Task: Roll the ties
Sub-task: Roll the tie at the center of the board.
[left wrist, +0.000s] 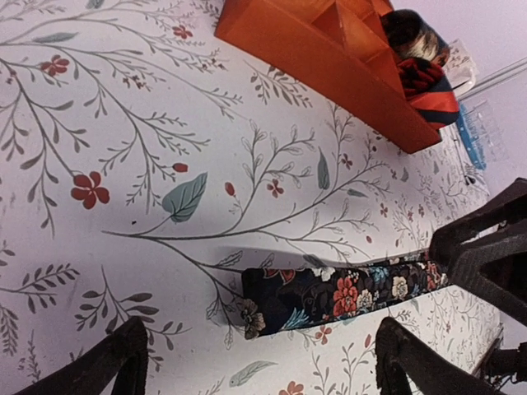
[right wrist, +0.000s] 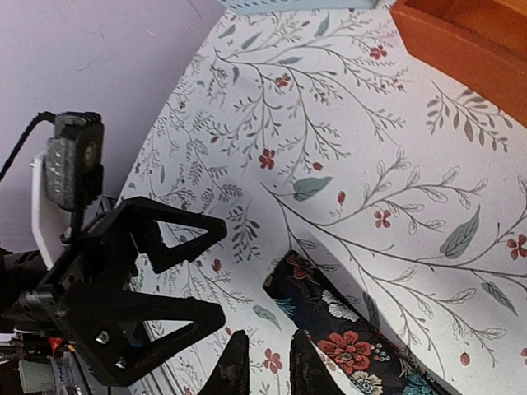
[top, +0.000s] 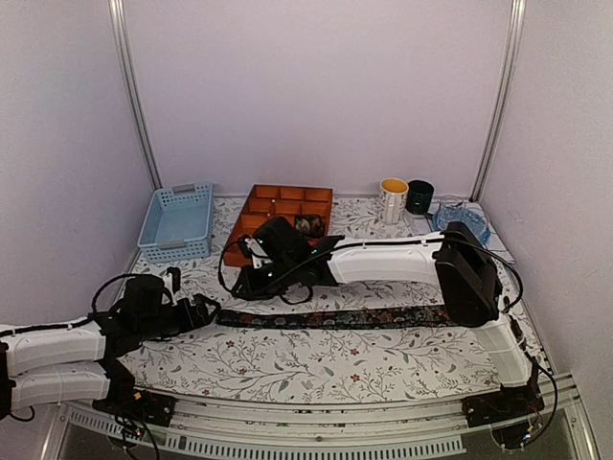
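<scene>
Floral table [top: 287, 369] | tie [top: 335, 317] flat mid-table, end free | left gripper [left wrist: 261, 333] spread wide | right gripper [right wrist: 269, 346] barely parted, empty

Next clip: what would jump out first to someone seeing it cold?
A long floral tie lies flat across the front of the table, one end just ahead of the left gripper and its open jaws. Behind it, an orange tray holds a rolled red-and-black tie.

top: high, rear, downward | wrists: close, low, sharing tie [left wrist: 338, 296] end
</scene>
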Controlling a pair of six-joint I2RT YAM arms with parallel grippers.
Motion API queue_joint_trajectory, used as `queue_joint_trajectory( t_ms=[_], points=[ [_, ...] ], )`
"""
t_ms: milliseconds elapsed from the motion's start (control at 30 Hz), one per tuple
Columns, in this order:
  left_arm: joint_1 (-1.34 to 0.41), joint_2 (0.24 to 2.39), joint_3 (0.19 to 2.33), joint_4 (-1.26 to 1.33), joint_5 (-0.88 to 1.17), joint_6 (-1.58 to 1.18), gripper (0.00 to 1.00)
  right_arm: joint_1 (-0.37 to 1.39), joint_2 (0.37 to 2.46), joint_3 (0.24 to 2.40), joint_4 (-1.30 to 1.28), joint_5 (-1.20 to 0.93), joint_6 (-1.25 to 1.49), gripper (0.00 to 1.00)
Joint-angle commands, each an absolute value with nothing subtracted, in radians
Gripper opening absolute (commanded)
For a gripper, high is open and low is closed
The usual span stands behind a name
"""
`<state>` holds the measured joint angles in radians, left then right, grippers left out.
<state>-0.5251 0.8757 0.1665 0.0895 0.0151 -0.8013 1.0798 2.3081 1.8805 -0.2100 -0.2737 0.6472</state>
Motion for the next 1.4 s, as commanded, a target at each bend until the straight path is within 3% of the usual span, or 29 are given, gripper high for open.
queue_joint_trajectory(
  t_ms=[0,333,700,1367],
  points=[
    [-0.514,0.922,0.176,0.146,0.031,-0.799,0.93,1.080,2.437,1.903,-0.280,-0.253,0.632,0.16],
    [-0.509,0.996,0.198,0.204,0.062,-0.799,0.91,1.081,2.471,1.896,-0.301,-0.268,0.639,0.13],
    [-0.506,1.092,0.201,0.275,0.110,-0.802,0.81,1.081,2.459,1.836,-0.291,-0.267,0.638,0.00],
    [-0.503,1.222,0.221,0.356,0.174,-0.821,0.71,1.081,2.455,1.748,-0.285,-0.255,0.641,0.00]
  ],
)
